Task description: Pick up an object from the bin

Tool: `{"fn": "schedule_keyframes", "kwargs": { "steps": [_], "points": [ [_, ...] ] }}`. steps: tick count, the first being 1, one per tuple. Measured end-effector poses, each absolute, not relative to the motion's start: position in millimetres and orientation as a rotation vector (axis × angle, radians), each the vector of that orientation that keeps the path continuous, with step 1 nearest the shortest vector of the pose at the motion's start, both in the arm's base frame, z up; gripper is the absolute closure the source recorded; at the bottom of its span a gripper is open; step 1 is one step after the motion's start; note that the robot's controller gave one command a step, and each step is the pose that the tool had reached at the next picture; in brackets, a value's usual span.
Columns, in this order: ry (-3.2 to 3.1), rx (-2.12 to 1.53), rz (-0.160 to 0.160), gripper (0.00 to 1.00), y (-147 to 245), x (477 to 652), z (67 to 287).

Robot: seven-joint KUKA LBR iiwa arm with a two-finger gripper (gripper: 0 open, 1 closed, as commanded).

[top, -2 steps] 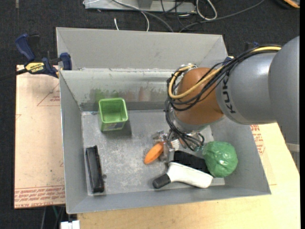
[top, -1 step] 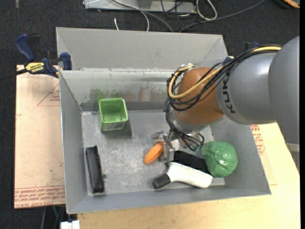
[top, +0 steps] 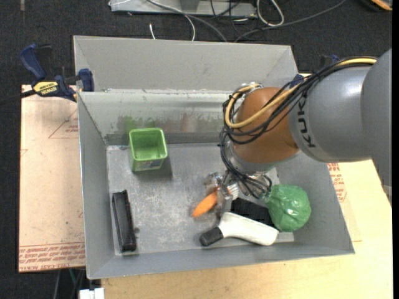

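My gripper (top: 224, 189) is low in the right half of the bin, under the arm's orange cover. Directly at its lower left lies a small orange carrot-shaped thing (top: 204, 207), tilted, with its upper end at the gripper. Whether the gripper holds it cannot be made out. Just below lies a white handle-shaped tool with a black tip (top: 245, 230). A flat black thing (top: 254, 211) lies between the tool and the gripper. A green crumpled lettuce-like ball (top: 289, 208) sits to the right.
A green square cup (top: 148, 148) stands upright near the back left of the bin floor. A long black bar (top: 123, 221) lies along the left wall at the front. The arm and its cover hang over the bin's right half.
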State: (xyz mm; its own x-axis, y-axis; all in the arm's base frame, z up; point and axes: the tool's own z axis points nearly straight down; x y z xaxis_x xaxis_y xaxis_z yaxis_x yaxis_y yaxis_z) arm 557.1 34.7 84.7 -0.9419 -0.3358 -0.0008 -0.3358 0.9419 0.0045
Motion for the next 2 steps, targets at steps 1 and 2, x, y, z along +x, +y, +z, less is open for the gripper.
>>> {"fn": "schedule_keyframes", "kwargs": {
  "steps": [1,2],
  "points": [
    [-3.078,0.688,-0.003,1.0,23,552.3,111],
    [-3.049,0.737,-0.012,1.0,11,547.0,115]
  ]
}}
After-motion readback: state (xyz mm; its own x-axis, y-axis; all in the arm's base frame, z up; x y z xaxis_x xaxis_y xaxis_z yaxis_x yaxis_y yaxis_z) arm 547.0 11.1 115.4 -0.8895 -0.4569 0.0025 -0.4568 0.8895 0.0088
